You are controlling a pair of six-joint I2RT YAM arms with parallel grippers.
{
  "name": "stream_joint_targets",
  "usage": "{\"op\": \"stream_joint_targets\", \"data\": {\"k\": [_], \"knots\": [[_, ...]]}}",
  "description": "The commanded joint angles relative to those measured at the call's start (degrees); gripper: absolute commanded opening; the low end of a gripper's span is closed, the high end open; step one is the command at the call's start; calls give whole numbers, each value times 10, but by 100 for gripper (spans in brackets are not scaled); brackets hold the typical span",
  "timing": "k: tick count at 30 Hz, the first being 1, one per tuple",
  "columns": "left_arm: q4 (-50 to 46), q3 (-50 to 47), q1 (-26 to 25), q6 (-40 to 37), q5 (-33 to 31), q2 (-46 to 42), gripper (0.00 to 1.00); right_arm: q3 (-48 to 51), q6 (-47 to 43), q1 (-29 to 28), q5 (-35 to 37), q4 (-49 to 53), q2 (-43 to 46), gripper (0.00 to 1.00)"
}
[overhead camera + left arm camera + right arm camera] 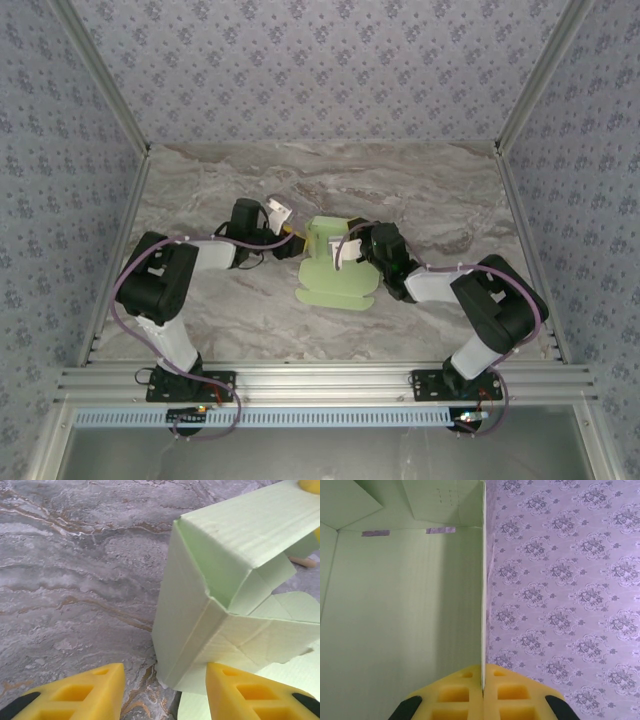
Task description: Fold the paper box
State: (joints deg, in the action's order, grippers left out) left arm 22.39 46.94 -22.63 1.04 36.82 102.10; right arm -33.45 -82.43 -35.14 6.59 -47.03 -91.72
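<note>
The paper box (336, 272), pale lime-green card, lies partly folded at the table's middle, with one flat scalloped panel spread toward the near side. In the left wrist view the paper box (200, 615) stands as an open-topped shell with raised walls. Its lower corner sits between the yellow fingers (95, 690) of my left gripper (165, 672), which is open; the left finger is clear of the card. My left gripper (296, 238) is at the box's left edge. My right gripper (483, 680) is shut on a thin upright wall of the paper box (405, 605). My right gripper (342, 252) reaches in from the right.
A thin tan wooden stick (303, 561) lies on the marble table (200, 200) just beyond the box. Patterned walls (320, 70) close in the back and both sides. An aluminium rail (320, 382) runs along the near edge.
</note>
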Motion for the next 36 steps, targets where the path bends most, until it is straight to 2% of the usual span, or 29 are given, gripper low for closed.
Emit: {"op": "stream_joint_targets", "data": {"k": [1,20,36], "knots": [[36,-7,-2,-14,34,3,46,9,-11,-3,-6,-15,5,0],[69,14,-8,-1,44,28,51,2,1,-6,-9,6,11,0],[96,30,-24,23,-9,43,55,-2,7,-6,-10,24,17,0]]}}
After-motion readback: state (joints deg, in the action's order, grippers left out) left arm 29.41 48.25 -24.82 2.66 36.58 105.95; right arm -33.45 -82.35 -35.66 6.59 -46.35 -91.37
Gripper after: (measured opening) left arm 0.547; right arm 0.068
